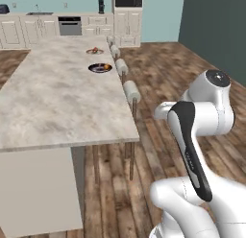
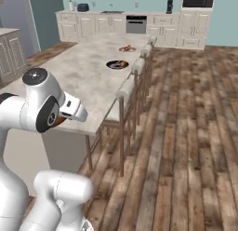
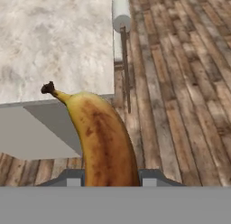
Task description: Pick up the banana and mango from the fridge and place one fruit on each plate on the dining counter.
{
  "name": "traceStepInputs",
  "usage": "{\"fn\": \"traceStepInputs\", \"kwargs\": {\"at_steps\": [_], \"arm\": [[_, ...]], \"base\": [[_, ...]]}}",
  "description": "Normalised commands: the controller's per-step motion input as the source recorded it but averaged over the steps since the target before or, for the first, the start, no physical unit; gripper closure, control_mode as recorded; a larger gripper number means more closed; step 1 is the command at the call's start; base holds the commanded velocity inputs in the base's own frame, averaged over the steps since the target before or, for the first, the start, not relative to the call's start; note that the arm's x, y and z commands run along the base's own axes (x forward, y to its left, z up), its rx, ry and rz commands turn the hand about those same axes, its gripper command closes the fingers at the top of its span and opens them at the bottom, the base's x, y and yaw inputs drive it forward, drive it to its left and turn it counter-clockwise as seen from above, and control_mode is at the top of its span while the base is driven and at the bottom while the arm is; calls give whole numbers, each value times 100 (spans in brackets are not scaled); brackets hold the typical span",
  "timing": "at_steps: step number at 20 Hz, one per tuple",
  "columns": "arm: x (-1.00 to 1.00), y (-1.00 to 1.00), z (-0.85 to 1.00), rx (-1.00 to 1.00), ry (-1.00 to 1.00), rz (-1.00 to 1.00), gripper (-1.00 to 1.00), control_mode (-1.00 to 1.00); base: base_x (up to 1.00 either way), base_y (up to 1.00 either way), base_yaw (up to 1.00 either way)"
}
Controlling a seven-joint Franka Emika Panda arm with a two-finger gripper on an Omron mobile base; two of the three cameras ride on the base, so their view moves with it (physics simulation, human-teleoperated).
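Banana (image 3: 106, 142) clamped between end effector (image 3: 110, 178) fingertips.

Surfaces: stone, wood, fruit skin.
Tabletop (image 1: 57, 98): beige-grey marbled stone, smooth, matt. Floor (image 2: 186, 132): brown wood planks, visible grain, slight sheen. Banana (image 3: 106, 142): yellow skin, brown-speckled, dull, dark stem tip. Stools (image 1: 131, 92): pale padded backs.

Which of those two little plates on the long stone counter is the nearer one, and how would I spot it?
Find the long beige-grey marbled stone counter with padded roll-back stools along its right edge. Two small round plates sit near that edge, toward the far end. The nearer, dark navy plate lies beside the second stool back, with something orange on it; the farther plate looks paler and red-rimmed.
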Motion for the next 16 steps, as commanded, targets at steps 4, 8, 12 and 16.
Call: {"fn": "traceStepInputs", "kwargs": {"at_steps": [4, 8, 12, 16], "arm": [[0, 0, 0, 0, 0, 0, 100, 100], [0, 0, 0, 0, 0, 0, 100, 100], [0, 0, 0, 0, 0, 0, 100, 100], [0, 0, 0, 0, 0, 0, 100, 100]], "base": [[52, -100, 18], [82, -100, 20], [100, -100, 29], [100, -100, 31]]}}
